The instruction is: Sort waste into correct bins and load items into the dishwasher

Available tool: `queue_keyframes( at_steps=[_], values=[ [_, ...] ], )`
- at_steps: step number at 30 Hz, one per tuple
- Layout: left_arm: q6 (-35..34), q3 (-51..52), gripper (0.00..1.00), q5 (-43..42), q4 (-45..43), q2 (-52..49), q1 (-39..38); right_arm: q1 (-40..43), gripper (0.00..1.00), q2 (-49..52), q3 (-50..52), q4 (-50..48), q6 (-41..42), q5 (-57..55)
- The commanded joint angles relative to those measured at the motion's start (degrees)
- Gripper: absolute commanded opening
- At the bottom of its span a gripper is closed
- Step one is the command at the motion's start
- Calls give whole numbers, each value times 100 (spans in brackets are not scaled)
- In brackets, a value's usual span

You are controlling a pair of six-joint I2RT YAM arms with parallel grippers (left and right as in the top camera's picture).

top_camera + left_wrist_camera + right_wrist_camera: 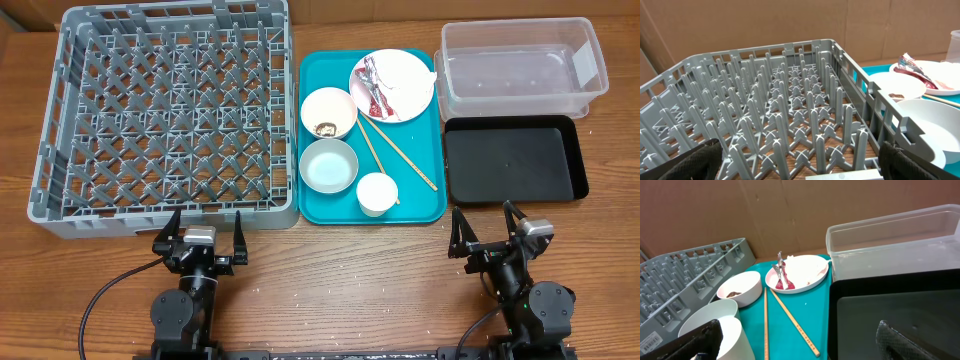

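Both arms sit at six o'clock, left gripper (208, 216) and right gripper (482, 210) with jaws spread and empty, seemingly poised to start, while the wrapper (372, 86) lies on the plate (408, 88) on the central teal tray (420, 205), dish rack (60, 190) at nine, clear tub (520, 62) and black tray (510, 160) at three.
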State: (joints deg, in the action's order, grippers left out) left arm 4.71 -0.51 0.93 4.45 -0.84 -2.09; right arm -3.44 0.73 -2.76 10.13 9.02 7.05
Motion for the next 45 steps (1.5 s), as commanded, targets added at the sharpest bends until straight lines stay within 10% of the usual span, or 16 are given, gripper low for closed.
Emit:
queue_keyframes(
  at_steps=[1,45],
  values=[
    [90,24,100,55,-17,48,59,20,100,-33,-9,-37,11,-13],
    [87,24,100,52,-17,48,59,20,100,-24,-398,-538,7,227]
  ],
)
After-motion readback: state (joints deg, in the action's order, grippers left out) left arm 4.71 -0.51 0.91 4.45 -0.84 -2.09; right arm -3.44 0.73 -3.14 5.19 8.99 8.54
